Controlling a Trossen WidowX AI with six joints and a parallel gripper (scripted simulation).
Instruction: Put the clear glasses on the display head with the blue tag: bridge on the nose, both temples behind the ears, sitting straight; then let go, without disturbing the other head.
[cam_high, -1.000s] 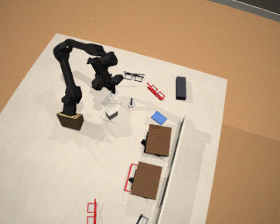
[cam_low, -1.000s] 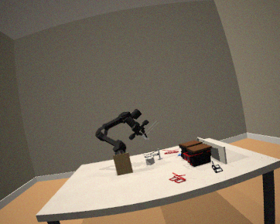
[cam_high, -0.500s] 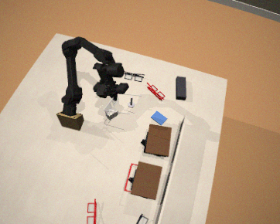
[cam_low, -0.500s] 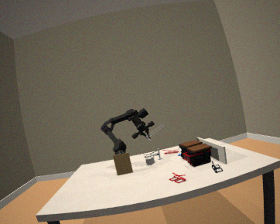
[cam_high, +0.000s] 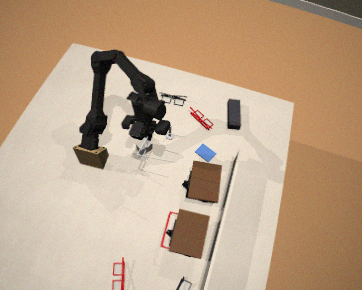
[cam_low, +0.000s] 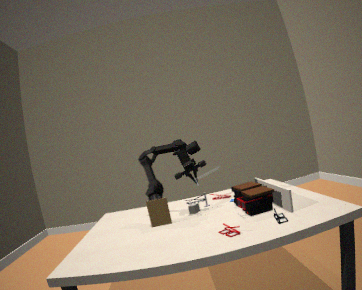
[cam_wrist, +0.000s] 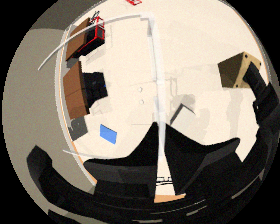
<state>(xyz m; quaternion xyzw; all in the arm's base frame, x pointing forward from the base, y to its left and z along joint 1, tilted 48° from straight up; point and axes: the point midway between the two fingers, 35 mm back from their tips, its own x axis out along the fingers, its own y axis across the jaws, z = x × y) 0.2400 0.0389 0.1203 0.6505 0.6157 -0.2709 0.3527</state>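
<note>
Clear glasses (cam_wrist: 160, 91) hang pinched in the closed gripper (cam_wrist: 164, 173) above the table (cam_high: 60, 210); in the wrist view the pale frame front reads edge-on, with both temples reaching left. From above, the dark wrist hides the gripper's fingers. Farther off, the blue tag (cam_high: 205, 152) lies beside the nearer brown-topped display head (cam_high: 205, 182), its face unseen. Red glasses (cam_high: 201, 118) lie beyond.

A bare test room, like a robotics lab: plain grey walls (cam_low: 100, 100), an orange-brown floor (cam_low: 30, 260), and one white rectangular table (cam_low: 150, 250) carrying a black jointed robot arm (cam_low: 150, 175) on a tan block base (cam_low: 159, 212)
</note>
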